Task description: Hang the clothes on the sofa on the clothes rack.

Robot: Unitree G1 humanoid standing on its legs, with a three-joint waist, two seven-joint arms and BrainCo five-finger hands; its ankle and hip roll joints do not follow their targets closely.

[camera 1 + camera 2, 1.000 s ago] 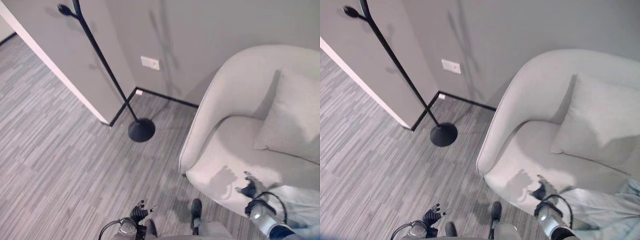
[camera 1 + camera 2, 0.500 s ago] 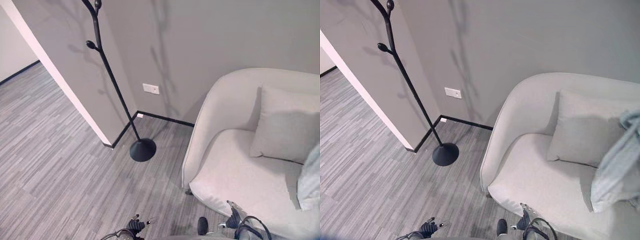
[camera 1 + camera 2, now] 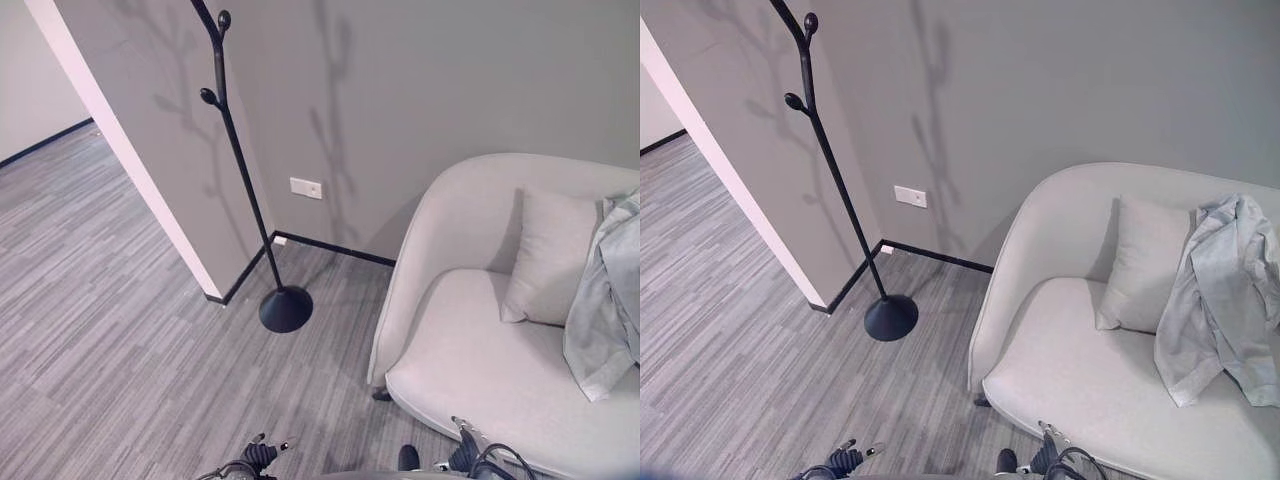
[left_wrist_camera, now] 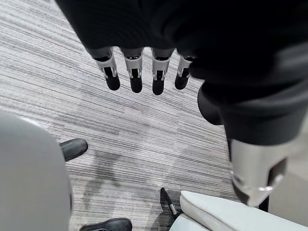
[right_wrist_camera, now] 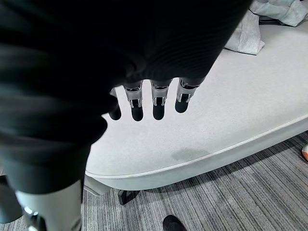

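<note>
Pale grey shirt (image 3: 1220,290) draped over sofa (image 3: 1080,380) back and cushion (image 3: 1137,265) at 3 o'clock, black clothes rack (image 3: 240,190) standing at 11 o'clock, left hand (image 4: 144,72) and right hand (image 5: 149,98) low, fingers straight, empty.

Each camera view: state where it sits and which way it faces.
Left eye view: head, looking down at black metal coat rack, pale upholstered sofa, light grey garment; left robot hand low.
Right eye view: same scene; right robot hand low.
Left wrist view: along straight fingers to grey floor.
Right wrist view: along straight fingers over sofa seat.
</note>
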